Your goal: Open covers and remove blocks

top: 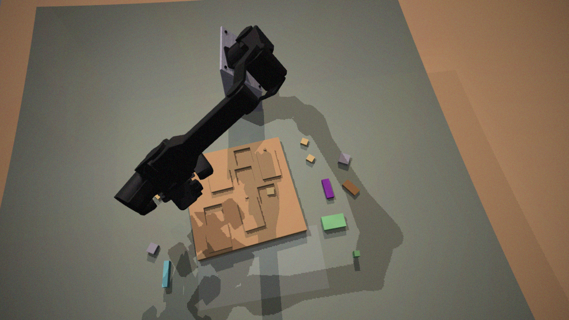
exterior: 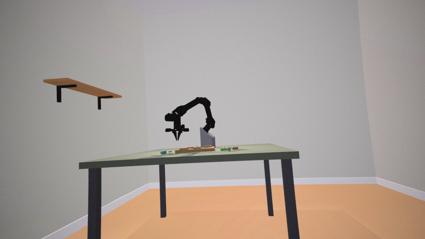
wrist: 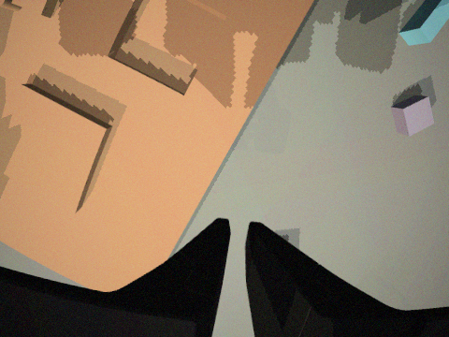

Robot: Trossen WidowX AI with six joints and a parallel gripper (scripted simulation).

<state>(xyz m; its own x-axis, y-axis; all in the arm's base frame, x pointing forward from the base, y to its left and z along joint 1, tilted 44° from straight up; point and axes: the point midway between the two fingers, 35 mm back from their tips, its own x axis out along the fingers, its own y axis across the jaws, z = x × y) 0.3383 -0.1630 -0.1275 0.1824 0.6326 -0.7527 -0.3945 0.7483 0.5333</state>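
Grey-green table (top: 99, 99) (exterior: 190, 160) (wrist: 337, 187) surrounds the puzzle board (top: 288, 214) (exterior: 194, 150) (wrist: 164, 150) at centre frame from above. The gripper (top: 185, 194) (exterior: 177, 139) (wrist: 238, 222) hovers past its left edge, fingers nearly together, holding nothing. A tan block (top: 270, 191) appears to sit in a well right of board centre. Closed fingers suggest pushing a cover comes next; lifting that block would require spreading them first.

From here I see my matte black, chunky-jointed arm (top: 220, 119) (exterior: 190, 105), tapered dark fingers, and pale lilac, screw-dotted base (top: 223, 51) (exterior: 205, 141) at upper centre of the top view.
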